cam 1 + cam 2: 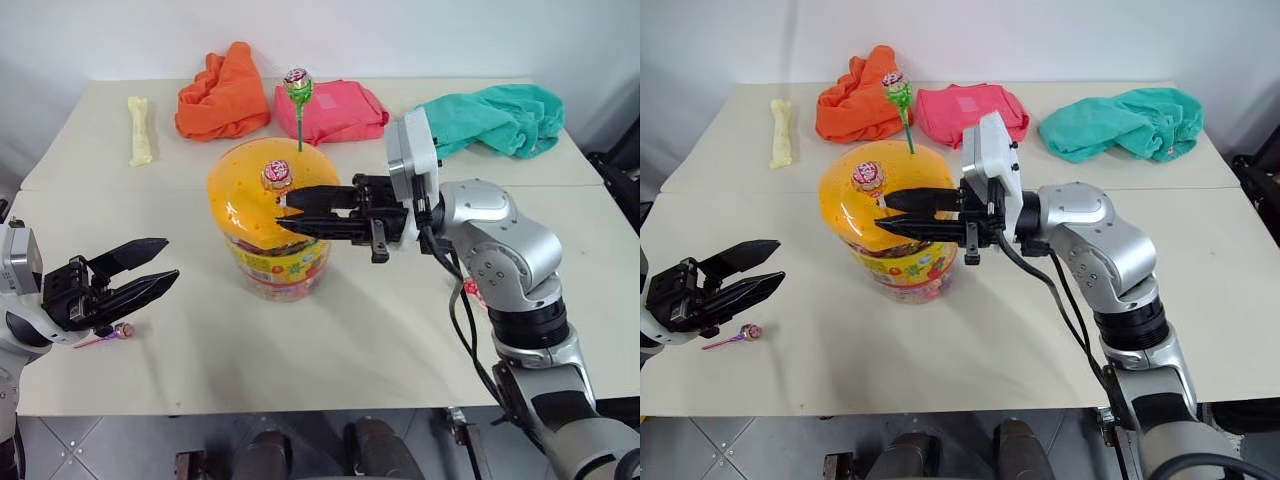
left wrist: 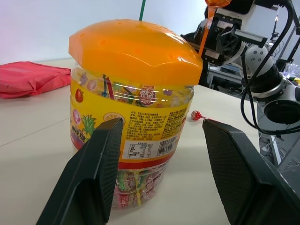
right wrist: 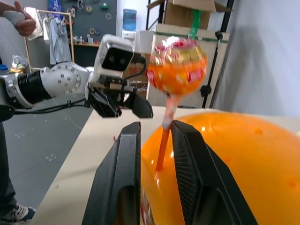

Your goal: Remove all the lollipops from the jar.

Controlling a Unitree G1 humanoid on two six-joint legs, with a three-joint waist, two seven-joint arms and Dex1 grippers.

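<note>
Lollipops remain planted in the jar (image 1: pixel 272 232): an orange one (image 1: pixel 277 175) stands upright with its stick between the right gripper's (image 1: pixel 285 212) narrowed, nearly level fingers, not visibly clamped; a green one (image 1: pixel 298 86) rises behind. Pulling looks like straight up. The left gripper (image 1: pixel 158 268) gapes empty beside a loose lollipop (image 1: pixel 122 330) on the table (image 1: pixel 380 330).

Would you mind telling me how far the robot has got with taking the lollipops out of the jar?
Done: one lollipop lies on the table near the left gripper, another beside the jar. In hand: the right gripper has its fingers around the stick of an orange-wrapped lollipop standing in the lid; whether they have clamped it is unclear. Left: the green-stick lollipop standing in the lid behind.
</note>
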